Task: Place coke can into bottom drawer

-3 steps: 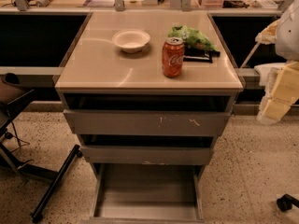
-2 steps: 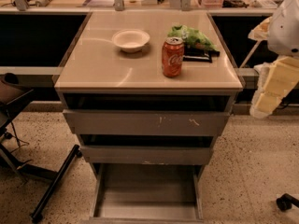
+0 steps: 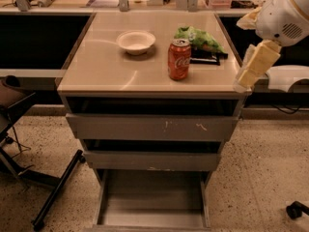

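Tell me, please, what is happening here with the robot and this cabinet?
The robot's gripper hangs beside the right edge of the cabinet top, apart from the coke can. The can stands upright on that top, near a white bowl and a green bag, not yet picked up. The bottom drawer stands pulled open below.

White vented arm (image 3: 285, 13); cream jaws beside the tabletop (image 3: 111, 71)

Gripper (image 3: 251, 70) hangs off the countertop's (image 3: 106, 76) right edge, apart from the can (image 3: 179, 59). Bag (image 3: 199, 37) and bowl (image 3: 136, 41) stand behind the can; its front is free. Bottom drawer (image 3: 152, 211) lies open, its back under the middle front (image 3: 145, 161).
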You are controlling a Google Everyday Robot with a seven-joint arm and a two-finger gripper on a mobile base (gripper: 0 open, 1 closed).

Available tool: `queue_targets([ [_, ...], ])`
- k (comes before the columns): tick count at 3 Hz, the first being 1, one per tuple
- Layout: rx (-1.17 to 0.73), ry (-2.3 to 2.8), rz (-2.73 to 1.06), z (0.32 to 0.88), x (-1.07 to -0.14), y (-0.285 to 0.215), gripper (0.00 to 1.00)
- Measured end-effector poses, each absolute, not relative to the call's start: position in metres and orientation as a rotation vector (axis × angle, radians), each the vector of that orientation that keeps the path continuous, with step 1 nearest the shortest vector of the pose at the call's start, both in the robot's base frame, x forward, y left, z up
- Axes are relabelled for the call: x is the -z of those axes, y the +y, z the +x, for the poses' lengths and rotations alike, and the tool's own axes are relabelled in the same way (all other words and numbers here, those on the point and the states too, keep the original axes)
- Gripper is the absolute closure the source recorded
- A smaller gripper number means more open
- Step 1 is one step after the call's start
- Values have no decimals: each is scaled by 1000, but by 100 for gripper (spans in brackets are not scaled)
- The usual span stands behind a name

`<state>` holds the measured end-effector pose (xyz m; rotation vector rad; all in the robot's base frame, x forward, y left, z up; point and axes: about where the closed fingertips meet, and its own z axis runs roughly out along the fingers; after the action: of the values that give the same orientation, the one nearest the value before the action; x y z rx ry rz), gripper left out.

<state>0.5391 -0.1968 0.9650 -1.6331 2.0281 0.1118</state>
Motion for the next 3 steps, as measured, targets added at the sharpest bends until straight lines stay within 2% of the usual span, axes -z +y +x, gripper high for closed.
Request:
queue_targets([
  [2,-316,1978,-1451,602,-923,-209,0],
  [3,-316,1978,-1451,602,-923,-209,0],
])
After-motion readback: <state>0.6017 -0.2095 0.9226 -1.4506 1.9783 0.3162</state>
